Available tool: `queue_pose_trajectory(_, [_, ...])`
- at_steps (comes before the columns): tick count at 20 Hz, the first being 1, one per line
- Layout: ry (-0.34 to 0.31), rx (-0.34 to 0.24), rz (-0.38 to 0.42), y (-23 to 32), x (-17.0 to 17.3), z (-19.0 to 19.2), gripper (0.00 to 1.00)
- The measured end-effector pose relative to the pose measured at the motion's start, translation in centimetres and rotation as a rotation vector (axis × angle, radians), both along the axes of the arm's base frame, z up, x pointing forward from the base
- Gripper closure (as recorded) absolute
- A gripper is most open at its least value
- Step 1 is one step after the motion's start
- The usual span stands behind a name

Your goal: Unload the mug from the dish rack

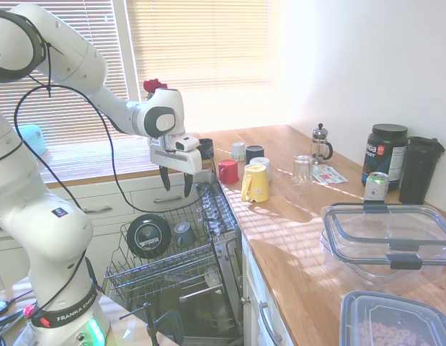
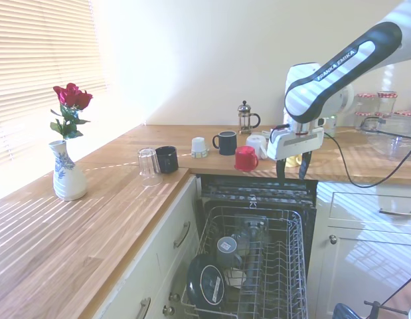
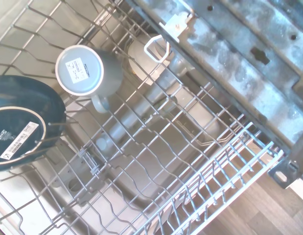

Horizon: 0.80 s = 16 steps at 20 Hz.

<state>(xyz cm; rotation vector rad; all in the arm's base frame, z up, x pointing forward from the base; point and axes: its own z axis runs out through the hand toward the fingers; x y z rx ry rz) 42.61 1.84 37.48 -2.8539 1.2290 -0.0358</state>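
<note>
Right now I see my claw (image 1: 176,182) released, its two dark fingers spread apart with nothing between them, hanging in the air. Below it lies the large silver-grey wire dish rack (image 1: 201,254), pulled out of the dishwasher. The small slate grey-blue mug (image 1: 184,234) sits inside that rack, well below the claw and apart from it, lying tilted with its labelled base showing. Just beside the mug stands a dark round plate (image 1: 148,236), propped on edge.
</note>
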Motion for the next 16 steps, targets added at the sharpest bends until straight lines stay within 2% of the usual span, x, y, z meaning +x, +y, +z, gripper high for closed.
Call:
queue_pose_trajectory(4, [0.010,-0.017,0.029,0.9,0.0,-0.5,0.00])
queue_pose_trajectory(7, [0.012,-0.050,0.083,5.0,-0.1,-2.3,0.00])
queue_pose_trajectory(11, [0.029,-0.121,0.161,12.6,-1.5,-7.3,0.00])
queue_pose_trajectory(16, [0.036,-0.154,0.220,17.5,-1.0,-14.7,0.00])
